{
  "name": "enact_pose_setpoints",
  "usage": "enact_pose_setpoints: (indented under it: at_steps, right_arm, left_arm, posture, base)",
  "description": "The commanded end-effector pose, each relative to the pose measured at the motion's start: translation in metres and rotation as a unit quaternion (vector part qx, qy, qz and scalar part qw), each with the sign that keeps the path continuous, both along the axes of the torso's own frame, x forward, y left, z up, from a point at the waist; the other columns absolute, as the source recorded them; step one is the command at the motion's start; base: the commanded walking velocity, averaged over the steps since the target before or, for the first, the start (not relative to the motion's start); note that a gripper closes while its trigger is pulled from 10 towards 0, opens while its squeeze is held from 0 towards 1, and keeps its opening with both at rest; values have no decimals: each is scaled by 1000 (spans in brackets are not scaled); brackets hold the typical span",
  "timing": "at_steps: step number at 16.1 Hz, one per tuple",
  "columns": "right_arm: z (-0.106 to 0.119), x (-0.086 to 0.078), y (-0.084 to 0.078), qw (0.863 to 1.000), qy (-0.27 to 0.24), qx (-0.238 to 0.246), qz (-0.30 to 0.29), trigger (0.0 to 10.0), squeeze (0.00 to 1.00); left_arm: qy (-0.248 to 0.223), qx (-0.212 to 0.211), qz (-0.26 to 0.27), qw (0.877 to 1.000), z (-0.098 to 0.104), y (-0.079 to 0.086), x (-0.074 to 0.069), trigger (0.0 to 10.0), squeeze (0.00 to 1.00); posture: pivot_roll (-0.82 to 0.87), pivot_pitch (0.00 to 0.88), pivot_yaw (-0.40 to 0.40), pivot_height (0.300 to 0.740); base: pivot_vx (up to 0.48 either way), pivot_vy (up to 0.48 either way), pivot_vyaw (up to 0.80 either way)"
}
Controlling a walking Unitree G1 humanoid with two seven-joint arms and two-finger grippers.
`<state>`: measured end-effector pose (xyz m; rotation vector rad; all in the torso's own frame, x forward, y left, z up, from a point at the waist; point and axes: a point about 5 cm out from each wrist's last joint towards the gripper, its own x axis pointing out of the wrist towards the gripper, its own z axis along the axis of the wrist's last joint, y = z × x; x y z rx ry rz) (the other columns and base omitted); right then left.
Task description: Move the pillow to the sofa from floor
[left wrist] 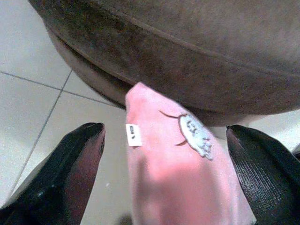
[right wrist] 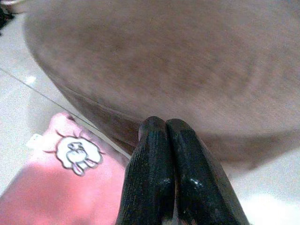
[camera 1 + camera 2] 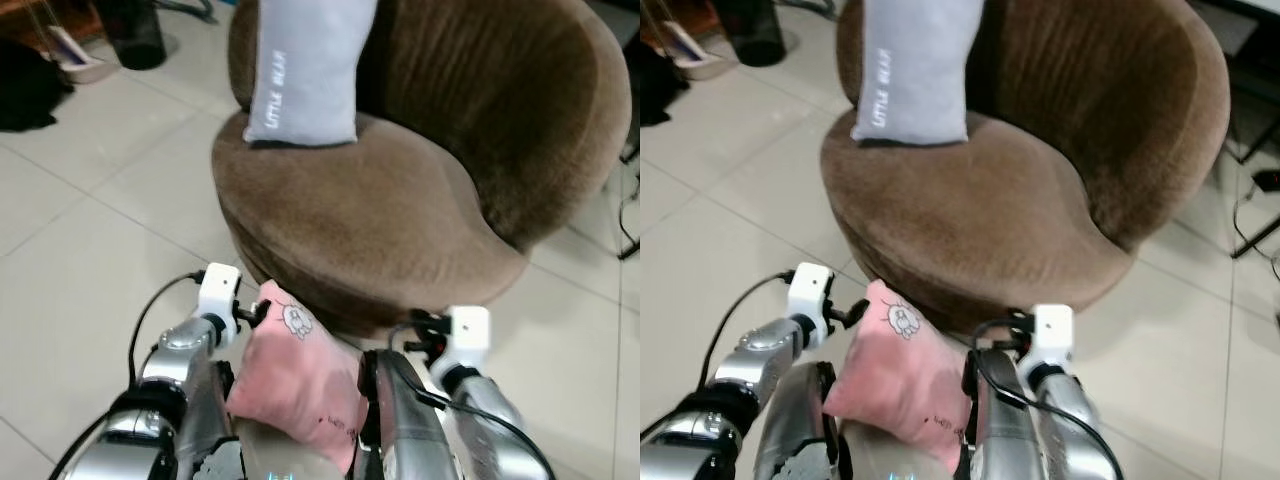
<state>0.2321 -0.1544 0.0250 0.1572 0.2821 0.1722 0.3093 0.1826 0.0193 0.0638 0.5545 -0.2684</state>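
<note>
Grey pillow print: "LITTLE BEAR" is read in white capitals, running along one edge of the cover; the pillow is stood on the brown sofa.
Pink pillow print: a small line of dark characters is seen near the lower edge; too small to be read.
Pink pillow motif: a white cartoon animal face is noted, without lettering.
Pink pillow tag: a white sewn tag with dark marks is seen; the marks are not legible.
</note>
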Motion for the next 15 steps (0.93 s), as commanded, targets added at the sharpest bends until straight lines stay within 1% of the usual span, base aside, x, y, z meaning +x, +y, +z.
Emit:
enact_pose_setpoints:
  at_steps: [1, 2, 3, 4, 6, 7, 9, 10, 11, 12, 13, 15]
  right_arm:
    - [3, -7, -3, 1000, 4, 4, -5, 10000, 0]
    - [6, -18, -2, 1000, 6, 0, 3, 10000, 0]
    - [9, -23, -1, 1000, 4, 3, 5, 10000, 0]
    - [11, -25, -1, 1000, 3, 2, 7, 10000, 0]
    - [15, -30, 0, 1000, 1, 2, 8, 10000, 0]
    - [17, -31, 1, 1000, 1, 3, 7, 10000, 0]
    - [19, -31, 4, 1000, 2, 2, 11, 10000, 0]
    - [21, -31, 5, 1000, 2, 2, 13, 10000, 0]
    - [22, -32, 5, 1000, 2, 2, 14, 10000, 0]
    - [23, -32, 4, 1000, 3, 2, 15, 10000, 0]
    - [25, -32, 3, 1000, 4, -1, 16, 10000, 0]
    - [27, -31, 2, 1000, 1, -3, 15, 10000, 0]
  left_arm:
    - [15, 17, 1, 1000, -7, -2, -3, 10000, 1000]
    - [14, 33, 8, 999, -4, 1, 2, 10000, 1000]
    - [8, 39, 3, 999, -2, 0, 5, 10000, 1000]
    - [5, 40, -2, 999, -1, -2, 6, 10000, 1000]
    - [-12, 40, -26, 999, 4, -10, 11, 10000, 1000]
    - [-16, 48, -37, 998, 4, -13, 11, 10000, 1000]
    - [-13, 57, -33, 998, 3, -12, 11, 10000, 1000]
    - [-9, 58, -25, 998, 3, -11, 11, 10000, 749]
    - [-5, 55, -21, 998, 2, -10, 11, 10000, 208]
    - [3, 52, -17, 998, 1, -8, 10, 10000, 0]
    - [9, 54, -18, 998, 0, -7, 10, 10000, 0]
    - [11, 64, -1, 998, 1, -4, 11, 10000, 0]
  posture:
    - [-146, 258, -99, 570]
    - [-164, 267, -94, 570]
    - [-170, 270, -92, 560]
    - [-176, 273, -86, 555]
    - [-175, 282, -79, 535]
    - [-174, 286, -74, 525]
    - [-174, 289, -69, 510]
    - [-175, 293, -70, 500]
    - [-175, 293, -70, 495]
    - [-176, 295, -72, 485]
    - [-178, 298, -74, 470]
    - [-186, 306, -79, 461]
  base:
    - [0, 0, 0]
    - [0, 0, 0]
    - [0, 0, 0]
    - [0, 0, 0]
    - [0, 0, 0]
    - [0, 0, 0]
    - [0, 0, 0]
    - [0, 0, 0]
    - [0, 0, 0]
    - [0, 0, 0]
    - [0, 0, 0]
    - [0, 0, 0]
